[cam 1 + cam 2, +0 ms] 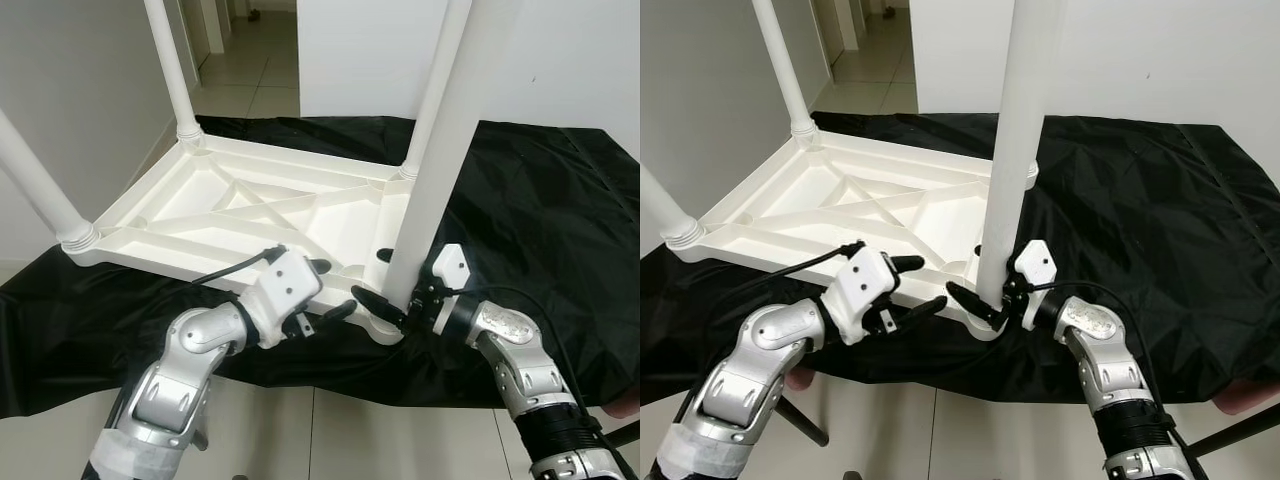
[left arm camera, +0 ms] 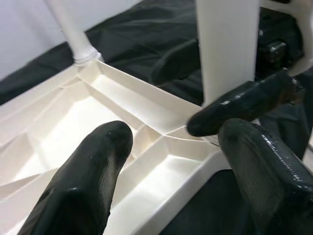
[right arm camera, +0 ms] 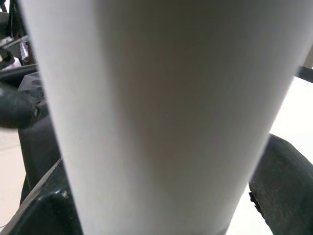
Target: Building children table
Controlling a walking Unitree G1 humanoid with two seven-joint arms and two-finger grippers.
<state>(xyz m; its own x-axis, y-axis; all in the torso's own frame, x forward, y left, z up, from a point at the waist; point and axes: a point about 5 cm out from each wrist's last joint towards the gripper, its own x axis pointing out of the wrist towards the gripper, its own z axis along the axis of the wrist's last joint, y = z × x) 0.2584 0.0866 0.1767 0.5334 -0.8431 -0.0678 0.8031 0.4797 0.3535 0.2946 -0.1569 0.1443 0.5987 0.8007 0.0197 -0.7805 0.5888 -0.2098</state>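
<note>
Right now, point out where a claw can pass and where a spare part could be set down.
Bare black sheet lies right of the upturned tabletop, beyond the right claw. The sheet strip along the near edge is thin. Crowded: the near corner, where the right claw grips the near leg and the open left claw hovers beside it.

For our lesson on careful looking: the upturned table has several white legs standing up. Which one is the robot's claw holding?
The nearest leg, at the table's front corner: the right claw grips its base. The other legs stand untouched.
</note>
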